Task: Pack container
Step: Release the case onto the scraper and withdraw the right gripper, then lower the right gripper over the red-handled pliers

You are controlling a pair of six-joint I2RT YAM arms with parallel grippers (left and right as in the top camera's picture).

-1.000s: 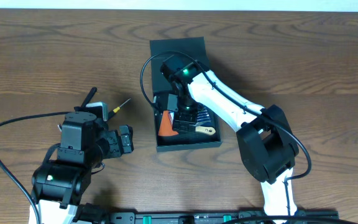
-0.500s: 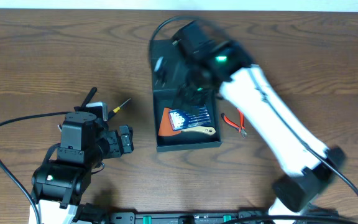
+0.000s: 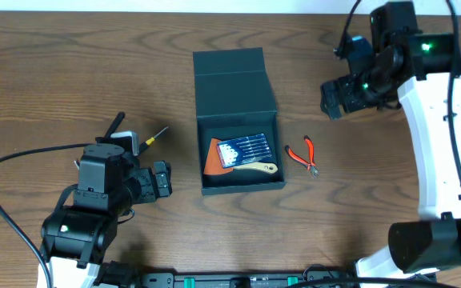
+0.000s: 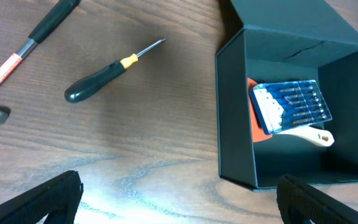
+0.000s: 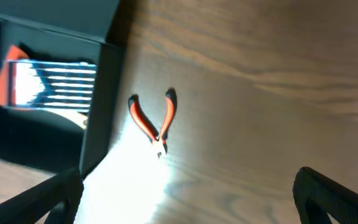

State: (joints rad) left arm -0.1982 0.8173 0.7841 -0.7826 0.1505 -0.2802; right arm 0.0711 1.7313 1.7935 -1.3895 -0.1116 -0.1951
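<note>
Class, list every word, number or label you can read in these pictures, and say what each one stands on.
No text can be read in any view.
On the hammer: a red band on the handle, too blurred to read.
On the blue pack inside the container: pale marks, too small to read.
</note>
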